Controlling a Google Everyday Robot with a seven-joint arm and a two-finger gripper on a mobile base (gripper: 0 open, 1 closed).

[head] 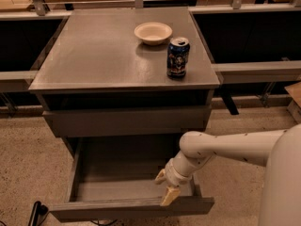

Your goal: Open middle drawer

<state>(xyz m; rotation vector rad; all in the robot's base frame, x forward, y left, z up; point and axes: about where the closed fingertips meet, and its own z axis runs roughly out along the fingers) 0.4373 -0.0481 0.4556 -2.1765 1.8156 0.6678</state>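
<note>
The middle drawer [117, 209] of the dark-grey cabinet stands pulled far out toward me, and its shallow grey inside [122, 173] is bare. My gripper [165, 187] sits at the drawer's front right, with its yellowish tip resting on the top edge of the front panel. The uppermost drawer front [124, 121] is closed above it. The lowest drawer is hidden under the open one.
A cream bowl [153, 33] and a dark drink can [178, 57] stand on the cabinet top [94, 55]. My white arm [225, 147] reaches in from the right, in front of my body [284, 182]. A black cable [35, 212] lies on the floor at the lower left.
</note>
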